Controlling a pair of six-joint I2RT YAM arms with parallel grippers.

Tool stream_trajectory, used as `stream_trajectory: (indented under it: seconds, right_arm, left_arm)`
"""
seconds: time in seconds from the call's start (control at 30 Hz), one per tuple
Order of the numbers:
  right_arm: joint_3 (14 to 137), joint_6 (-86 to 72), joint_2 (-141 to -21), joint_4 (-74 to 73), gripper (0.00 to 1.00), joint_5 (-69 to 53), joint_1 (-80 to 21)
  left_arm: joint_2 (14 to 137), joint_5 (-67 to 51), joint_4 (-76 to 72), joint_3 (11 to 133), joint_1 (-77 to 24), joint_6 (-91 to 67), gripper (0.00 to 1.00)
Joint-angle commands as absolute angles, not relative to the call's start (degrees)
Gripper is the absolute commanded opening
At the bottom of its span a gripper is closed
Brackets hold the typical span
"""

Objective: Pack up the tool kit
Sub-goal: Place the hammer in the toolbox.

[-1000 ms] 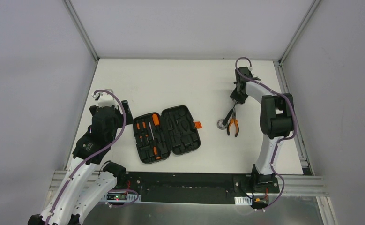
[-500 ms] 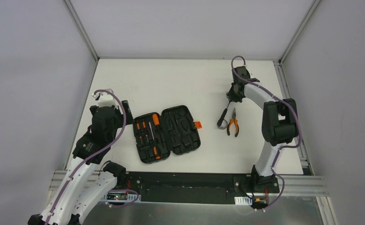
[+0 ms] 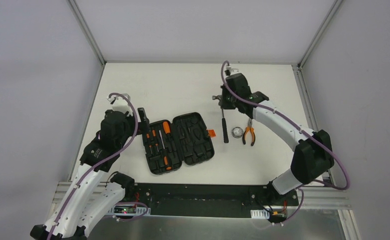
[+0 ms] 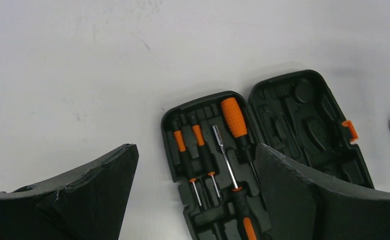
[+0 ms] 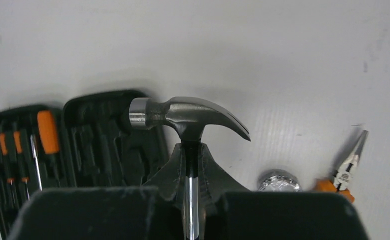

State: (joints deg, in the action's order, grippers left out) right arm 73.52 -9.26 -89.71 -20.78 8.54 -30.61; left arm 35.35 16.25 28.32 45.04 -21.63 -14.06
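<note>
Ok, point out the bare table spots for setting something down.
Bare: the table strip beyond the case, and the patch nearer than the pliers. Crowded between case and pliers: hammer, silver disc.

bright, even overhead light, faint soft shadows, mild glare on the hammer (image 5: 182, 112).

A white table (image 3: 182, 85), faintly scuffed toward its far left corner, sits inside plain grey walls (image 3: 27, 75). Metal frame bars (image 3: 85, 30) rise from its far corners. A black strip (image 3: 203, 192) and an aluminium rail (image 3: 328, 197) run along its near edge.
</note>
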Motion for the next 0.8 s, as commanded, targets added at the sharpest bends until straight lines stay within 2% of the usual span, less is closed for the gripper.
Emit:
stream_trajectory:
  seconds: [0.0, 0.43, 0.77]
  right_arm:
    - [70.85, -0.87, -83.91, -14.58, 0.0, 4.24, -36.64]
    - [64.83, 15.58, -77.12, -11.04, 0.0, -7.0, -48.11]
    - [58.3, 24.95, -71.33, -4.94, 0.0, -12.87, -52.18]
  left_arm:
    - [37.78, 3.77, 24.82, 46.58, -20.91, -15.47, 0.91]
    - [51.23, -23.98, 14.69, 52.88, -21.29, -30.16, 0.87]
    - [63.17, -32.36, 6.15, 54.49, -27.24, -39.8, 0.79]
